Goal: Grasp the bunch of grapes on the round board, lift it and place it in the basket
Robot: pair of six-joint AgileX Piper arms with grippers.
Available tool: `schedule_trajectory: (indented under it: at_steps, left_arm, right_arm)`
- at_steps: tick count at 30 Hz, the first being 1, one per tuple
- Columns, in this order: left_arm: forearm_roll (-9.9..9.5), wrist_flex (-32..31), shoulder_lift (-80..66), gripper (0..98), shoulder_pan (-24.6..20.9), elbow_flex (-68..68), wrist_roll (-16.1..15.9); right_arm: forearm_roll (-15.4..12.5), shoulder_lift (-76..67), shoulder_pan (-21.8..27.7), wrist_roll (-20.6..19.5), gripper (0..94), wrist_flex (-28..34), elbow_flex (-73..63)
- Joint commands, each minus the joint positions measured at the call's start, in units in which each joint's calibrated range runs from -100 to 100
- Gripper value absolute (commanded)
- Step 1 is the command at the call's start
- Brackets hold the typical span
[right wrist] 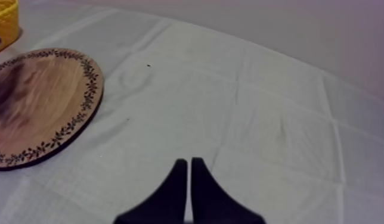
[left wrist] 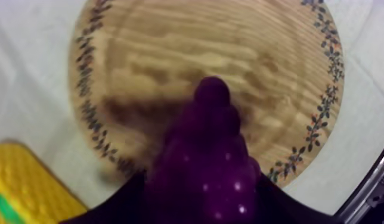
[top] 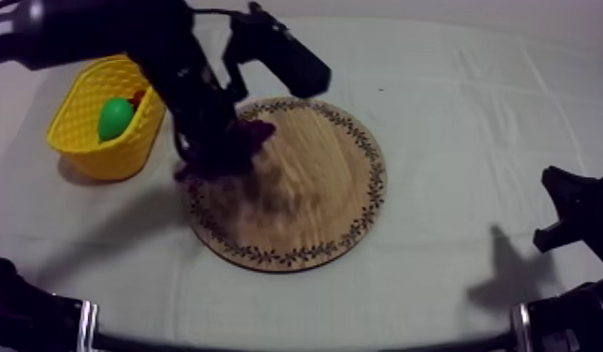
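Note:
My left gripper (top: 216,157) is shut on the purple bunch of grapes (top: 238,142), over the left rim of the round wooden board (top: 305,187). In the left wrist view the grapes (left wrist: 209,161) hang close in front, above the board (left wrist: 218,53), and cast a dark shadow on the wood. The yellow basket (top: 80,122) stands just left of the board, beside the grapes. My right gripper (right wrist: 188,179) is shut on nothing, its fingers together as a narrow wedge over bare cloth. It rests low at the table's right side (top: 569,213).
Inside the basket lie a green pear (top: 115,118) and a small red fruit (top: 137,96). A corner of the basket (left wrist: 27,184) sits next to the board's rim. From the right wrist, the board (right wrist: 45,101) and basket (right wrist: 3,21) lie far off across open cloth.

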Motion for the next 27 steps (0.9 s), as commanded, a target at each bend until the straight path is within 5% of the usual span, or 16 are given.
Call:
schedule_trajectory:
  at_steps: [1,7,11,22,27]
  left_arm:
    - [0.0,3.18,-5.99,42.5,-1.72,2.39,0.12]
    - [-0.41,6.69,-12.99,41.6,-8.2,7.42,-0.19]
    - [-2.44,5.94,-14.74,41.4,-13.05,6.5,-1.46]
    - [-8.69,-10.98,-11.21,40.5,-21.55,3.38,1.57]
    - [-9.39,-14.67,-7.16,39.4,-23.24,3.83,2.61]
  right_arm:
    - [0.01,-0.01,-0.02,0.0,0.4,-0.03,-0.03]
    - [0.01,-0.01,-0.02,0.0,0.4,-0.03,-0.03]
    - [0.01,-0.01,-0.02,0.0,0.4,-0.03,-0.03]
    - [0.01,-0.01,-0.02,0.0,0.4,-0.03,-0.03]
    - [0.01,-0.01,-0.02,-0.01,0.4,-0.03,-0.03]
